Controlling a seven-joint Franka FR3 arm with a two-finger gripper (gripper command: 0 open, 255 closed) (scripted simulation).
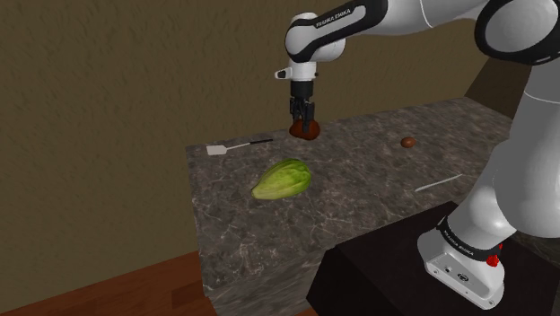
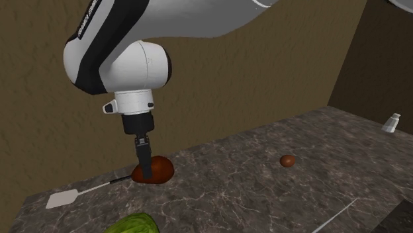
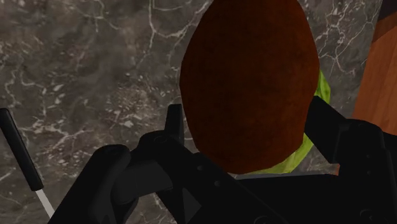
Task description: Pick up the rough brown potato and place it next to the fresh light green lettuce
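Gripper (image 1: 303,118) clasps the reddish-brown potato (image 1: 306,132), you'll see in the shoulder view, near the bench's (image 1: 359,202) far edge, apart from the lettuce (image 1: 283,179). In the second exterior view the potato sits low by a spatula (image 2: 64,198). In the wrist view both fingers (image 3: 175,121) pinch it.

Shoulder view, dark band on arm's upper link (image 1: 345,17), white lettering reads "FRANKA EMIKA", dark band at arm's base (image 1: 459,241), small white lettering, seemingly the same wording, second exterior view, dark band on wrist housing (image 2: 87,20), white lettering, illegible
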